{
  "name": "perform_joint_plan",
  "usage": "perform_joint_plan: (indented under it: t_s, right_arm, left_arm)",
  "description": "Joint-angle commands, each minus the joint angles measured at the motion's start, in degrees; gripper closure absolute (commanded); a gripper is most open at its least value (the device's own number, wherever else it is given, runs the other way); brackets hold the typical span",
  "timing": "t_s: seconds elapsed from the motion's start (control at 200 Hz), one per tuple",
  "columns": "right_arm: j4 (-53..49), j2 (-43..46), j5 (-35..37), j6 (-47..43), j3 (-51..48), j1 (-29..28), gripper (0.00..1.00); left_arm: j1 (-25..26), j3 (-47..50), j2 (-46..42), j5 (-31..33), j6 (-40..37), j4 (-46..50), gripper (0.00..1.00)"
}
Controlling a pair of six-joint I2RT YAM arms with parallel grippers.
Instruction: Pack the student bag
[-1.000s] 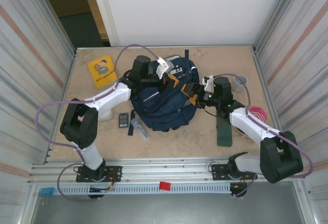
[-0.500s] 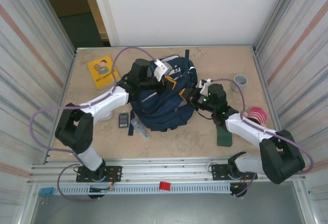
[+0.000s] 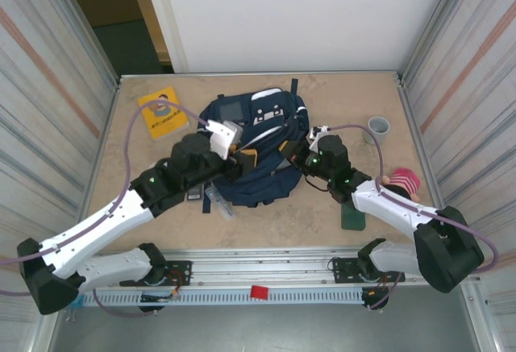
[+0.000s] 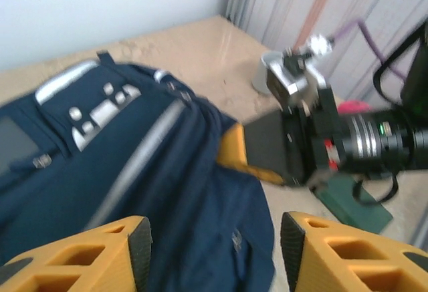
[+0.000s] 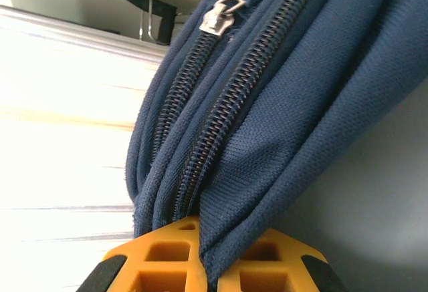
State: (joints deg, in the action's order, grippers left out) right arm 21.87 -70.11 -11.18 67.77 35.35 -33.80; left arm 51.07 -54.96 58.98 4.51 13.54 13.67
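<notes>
- A beige table [image 3: 266,215] seen from above, walled in by ribbed metal panels, with two white robot arms reaching in from the 6 o'clock edge.
- A large navy backpack [image 3: 262,126] with white stripes lies flat in the middle of the table, pushed a little toward 12 o'clock.
- The left gripper [image 3: 248,159] hangs over the backpack's 7 o'clock part. In its own wrist camera, the left gripper [image 4: 214,242] has its two orange fingers standing apart with nothing between them, and the blue fabric of the backpack [image 4: 167,172] lies below.
- The right gripper [image 3: 289,151] meets the backpack's edge at 4 o'clock. From the left wrist, the right gripper [image 4: 234,150] shows an orange finger pressed against the bag's side.
- Close up, the right gripper [image 5: 210,265] is clamped on a fold of the backpack [image 5: 314,71], just beside two closed zipper tracks. A metal zipper pull [image 5: 224,5] sits further along the seam.
- A yellow book [image 3: 160,110] lies at 10 o'clock, apart from the backpack.
- A small grey cup [image 3: 377,129] stands at 2 o'clock, near the side wall.
- A pink striped thing [image 3: 405,183] lies at 3 o'clock, beside the right arm; I cannot tell what it is.
- A flat dark green pencil case [image 3: 352,215] lies at 4 o'clock, partly under the right arm.
- A small clear thing [image 3: 219,203] lies just off the backpack's 7 o'clock edge.
</notes>
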Motion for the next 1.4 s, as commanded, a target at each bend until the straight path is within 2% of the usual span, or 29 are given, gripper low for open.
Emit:
perform_joint_plan:
  t_s: [0.0, 0.13, 0.316, 0.471, 0.631, 0.692, 0.782, 0.972, 1.057, 1.173, 1.278, 1.398]
  right_arm:
    - [2.8, 2.6, 3.3, -3.3, 4.6, -1.1, 1.00]
    - [1.7, 2.0, 2.5, -3.3, 6.5, -1.5, 1.00]
    - [1.4, 1.9, 2.2, -2.6, 7.9, -1.8, 1.00]
    - [0.8, 2.4, 2.1, -2.5, 8.6, -1.9, 1.00]
    - [-0.3, 2.0, 2.6, -1.9, 9.2, -2.1, 0.99]
    - [-0.4, 1.6, 2.9, -1.2, 9.4, -2.1, 0.99]
    - [0.0, 0.8, 2.9, 4.4, 9.5, -2.2, 1.00]
    - [-5.0, 0.9, 3.1, 3.7, 12.5, -3.6, 1.00]
    - [-7.3, 1.4, 3.9, 2.7, 13.5, -4.3, 1.00]
    - [-10.4, 1.5, 4.0, 0.5, 14.8, -4.2, 1.00]
    - [-13.0, 1.2, 3.2, -2.2, 16.0, -4.0, 1.00]
    - [-13.6, 0.8, 1.5, -2.9, 16.5, -3.2, 1.00]
  left_arm:
    - [5.8, 1.6, 3.0, 10.9, 7.4, 5.7, 0.45]
    - [9.0, -2.7, 10.8, 16.0, 12.3, 9.7, 0.46]
    - [10.6, -9.0, 19.7, 17.2, 16.7, 13.5, 0.46]
    - [11.3, -10.5, 22.8, 20.8, 19.0, 14.4, 0.46]
    - [11.9, -12.3, 24.4, 18.0, 19.0, 13.5, 0.44]
    - [12.8, -12.4, 24.5, 20.5, 20.1, 14.4, 0.44]
    - [13.7, -12.3, 24.8, 23.9, 22.4, 15.6, 0.45]
    - [14.2, -16.4, 29.3, 29.6, 27.9, 24.2, 0.47]
    - [14.4, -17.9, 30.9, 31.2, 29.1, 26.6, 0.54]
    - [14.4, -17.9, 30.5, 31.1, 27.6, 26.1, 0.81]
    - [13.9, -15.0, 27.8, 26.9, 24.3, 20.8, 1.00]
    - [11.4, -8.7, 23.0, 17.6, 24.7, 11.8, 1.00]
